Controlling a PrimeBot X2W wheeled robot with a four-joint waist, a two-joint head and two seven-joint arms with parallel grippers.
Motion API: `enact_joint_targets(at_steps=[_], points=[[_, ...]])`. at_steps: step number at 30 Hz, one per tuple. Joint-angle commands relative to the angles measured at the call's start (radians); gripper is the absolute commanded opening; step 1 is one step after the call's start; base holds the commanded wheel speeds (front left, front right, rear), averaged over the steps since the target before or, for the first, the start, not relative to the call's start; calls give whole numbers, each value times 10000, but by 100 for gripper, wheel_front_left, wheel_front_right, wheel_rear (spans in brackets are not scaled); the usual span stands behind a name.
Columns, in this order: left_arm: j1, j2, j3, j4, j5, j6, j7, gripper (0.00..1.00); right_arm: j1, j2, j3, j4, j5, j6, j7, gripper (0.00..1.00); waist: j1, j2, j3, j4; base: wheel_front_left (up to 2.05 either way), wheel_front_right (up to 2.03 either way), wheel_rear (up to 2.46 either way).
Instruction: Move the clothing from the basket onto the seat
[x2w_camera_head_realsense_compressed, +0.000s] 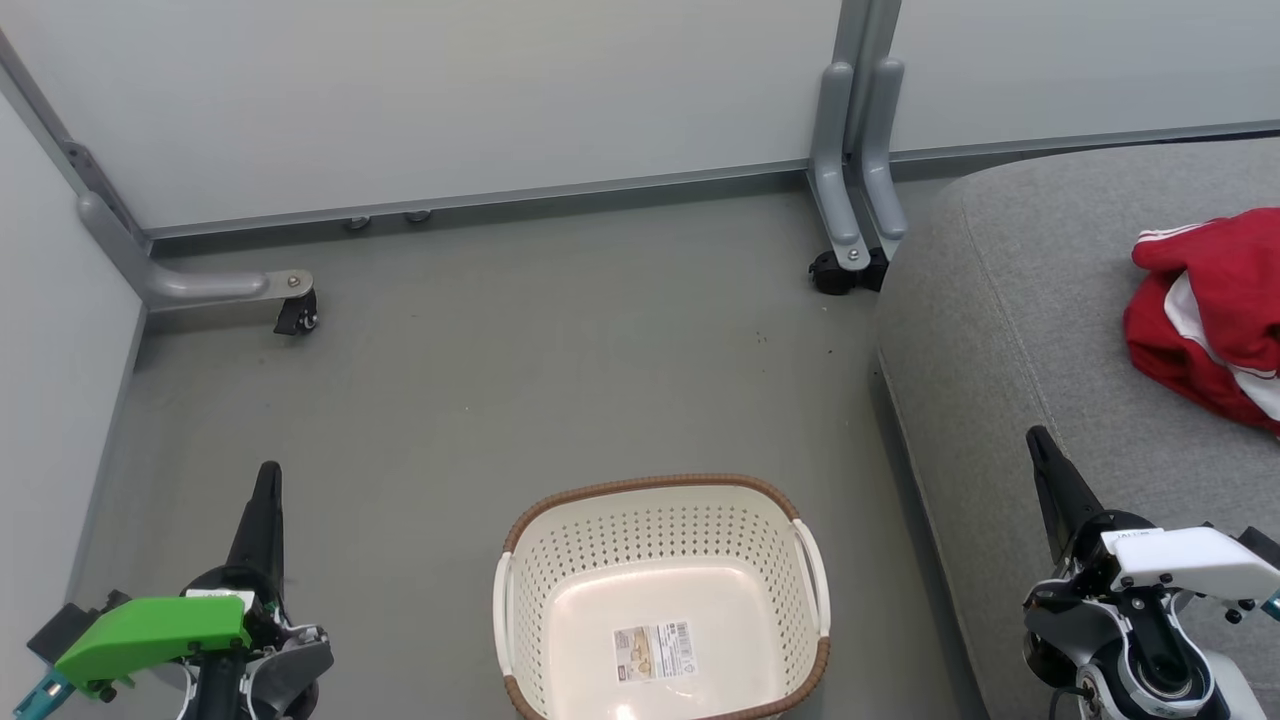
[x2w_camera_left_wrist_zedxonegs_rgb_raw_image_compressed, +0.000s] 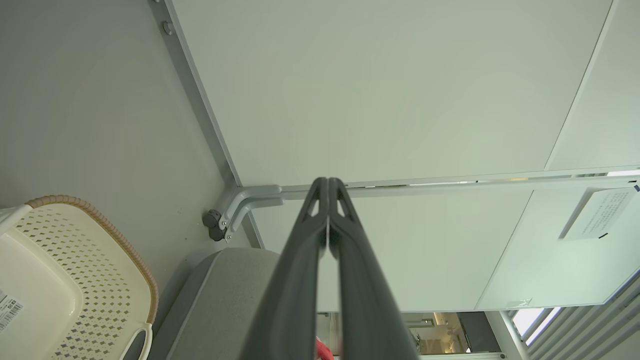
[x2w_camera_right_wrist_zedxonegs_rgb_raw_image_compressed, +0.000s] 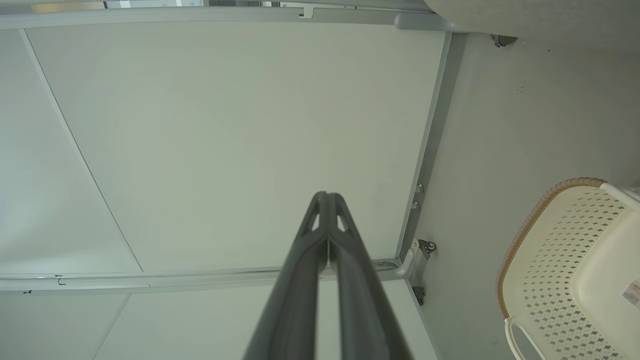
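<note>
Grey floor w/ pale partition panels behind.

Head view: basket (x2w_camera_head_realsense_compressed: 650, 540) sits on floor at bottom centre, nothing inside but its label (x2w_camera_head_realsense_compressed: 653, 652). Clothing (x2w_camera_head_realsense_compressed: 1210, 300) lies bunched on seat (x2w_camera_head_realsense_compressed: 1030, 300) at far right, partly cut by frame edge, so can't tell how close it is to the cushion's far side. Left gripper (x2w_camera_head_realsense_compressed: 268, 472) and right gripper (x2w_camera_head_realsense_compressed: 1036, 436) flank basket, both w/ fingers pressed together, holding nothing. Right one is over seat's front part.

Left wrist view: fingers (x2w_camera_left_wrist_zedxonegs_rgb_raw_image_compressed: 300, 250) meet at tips, empty. Basket (x2w_camera_left_wrist_zedxonegs_rgb_raw_image_compressed: 75, 235) at lower left, seat (x2w_camera_left_wrist_zedxonegs_rgb_raw_image_compressed: 225, 300) corner beside it, red sliver at bottom edge.

Right wrist view: fingers (x2w_camera_right_wrist_zedxonegs_rgb_raw_image_compressed: 300, 260) touch, empty. Basket (x2w_camera_right_wrist_zedxonegs_rgb_raw_image_compressed: 550, 260) at right.

Job looks done. Risks, imo: right arm sweeping across seat could snag loose fabric and drag it off; either arm dropping could clip basket rim and tip it.
</note>
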Motion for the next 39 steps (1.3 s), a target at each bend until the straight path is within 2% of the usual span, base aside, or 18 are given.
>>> enact_joint_targets(at_steps=[1, 6, 39], points=[[-153, 26, 68, 40, -189, -77, 53, 0, -152, -8, -39, 60, 205, 4, 81, 0, 0, 0, -10, -14, 0, 0, 0], [-195, 11, 141, 67, -451, -89, 136, 0, -180, 3, -84, 132, 449, 4, 160, 0, 0, 0, -35, -52, 0, 0, 0], [-194, -108, 263, 74, -274, -89, 245, 0, -171, 101, -208, 138, 301, 4, 253, 0, 0, 0, -35, -52, 0, 0, 0]])
